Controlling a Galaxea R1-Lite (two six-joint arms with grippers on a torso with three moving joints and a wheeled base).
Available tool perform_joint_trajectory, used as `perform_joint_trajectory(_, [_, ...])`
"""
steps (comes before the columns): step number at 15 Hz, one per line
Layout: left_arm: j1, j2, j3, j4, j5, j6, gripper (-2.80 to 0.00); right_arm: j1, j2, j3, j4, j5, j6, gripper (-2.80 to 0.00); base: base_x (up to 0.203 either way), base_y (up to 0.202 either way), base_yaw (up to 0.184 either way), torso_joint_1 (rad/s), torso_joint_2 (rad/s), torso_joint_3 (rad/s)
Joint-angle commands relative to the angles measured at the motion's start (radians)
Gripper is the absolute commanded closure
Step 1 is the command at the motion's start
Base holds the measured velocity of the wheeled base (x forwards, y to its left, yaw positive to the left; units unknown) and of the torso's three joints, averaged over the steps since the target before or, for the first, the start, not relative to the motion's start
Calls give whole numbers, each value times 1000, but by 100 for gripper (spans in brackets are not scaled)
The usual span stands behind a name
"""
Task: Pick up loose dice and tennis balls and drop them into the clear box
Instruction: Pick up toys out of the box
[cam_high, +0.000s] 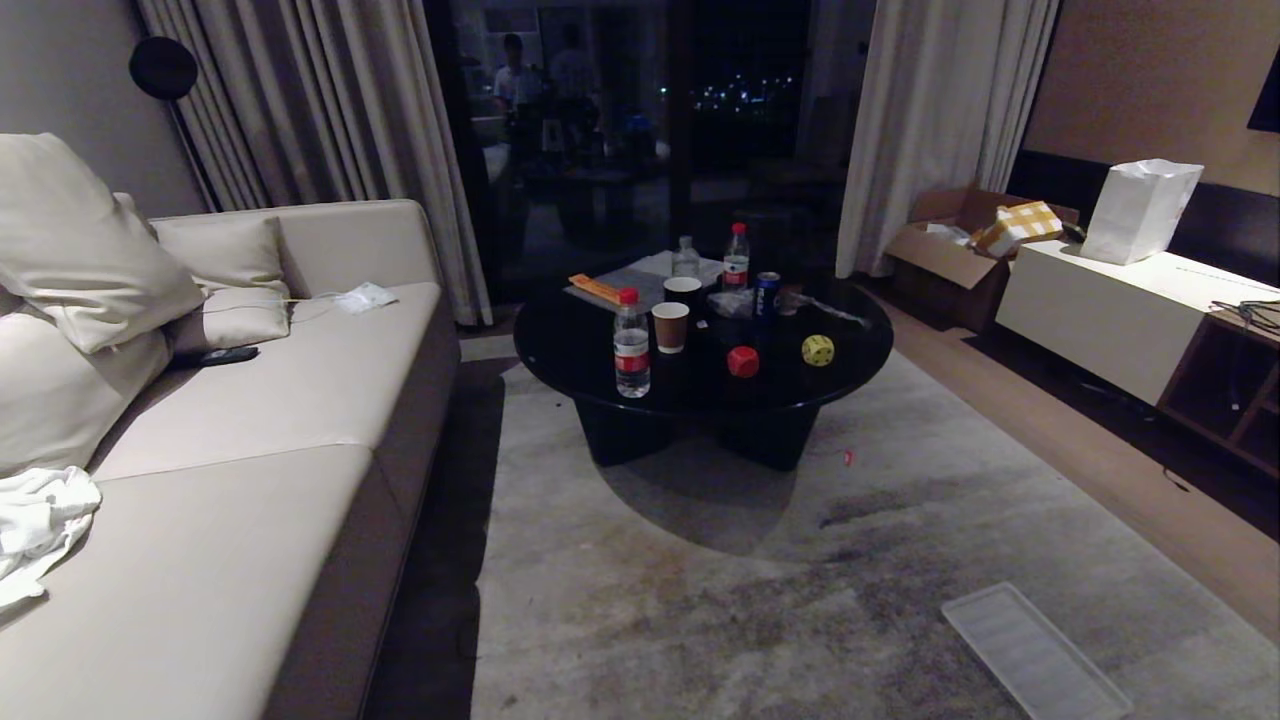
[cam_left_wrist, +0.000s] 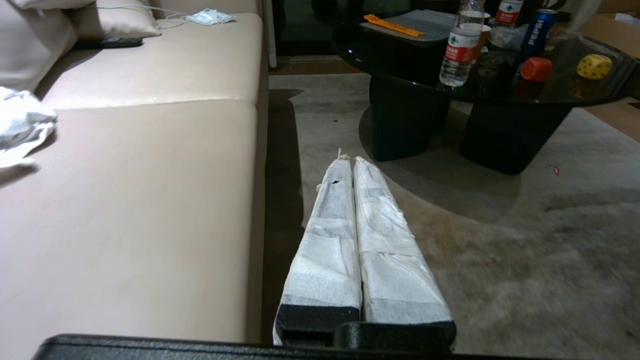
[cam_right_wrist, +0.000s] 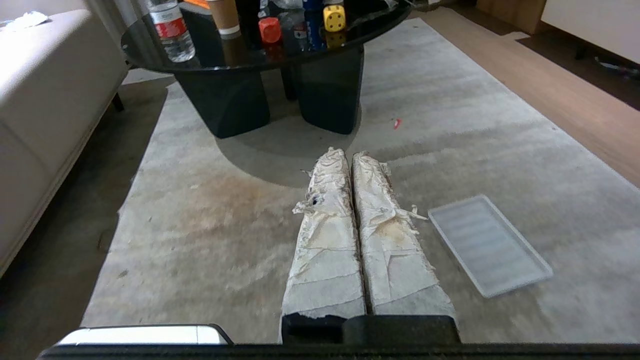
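Observation:
A red die and a yellow die sit on the round black table ahead. No tennis balls are in view. My left gripper is shut and empty, hanging over the rug beside the sofa, well short of the table. Shut and empty too, my right gripper hangs above the rug in front of the table. Neither arm shows in the head view.
Water bottles, paper cups and a blue can crowd the table behind the dice. A beige sofa runs along the left. On the rug at the right lies the shallow clear box. A low white cabinet stands at the far right.

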Motion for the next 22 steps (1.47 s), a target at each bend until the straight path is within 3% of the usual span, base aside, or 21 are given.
perform_joint_trajectory(1, [0, 2, 2, 0, 0, -1, 0, 0, 2, 0, 0, -1, 0, 0, 183, 0, -3, 6, 2, -2])
perform_joint_trajectory(22, [0, 2, 2, 0, 0, -2, 0, 0, 2, 0, 0, -1, 2, 0, 183, 0, -1, 2, 2, 2])
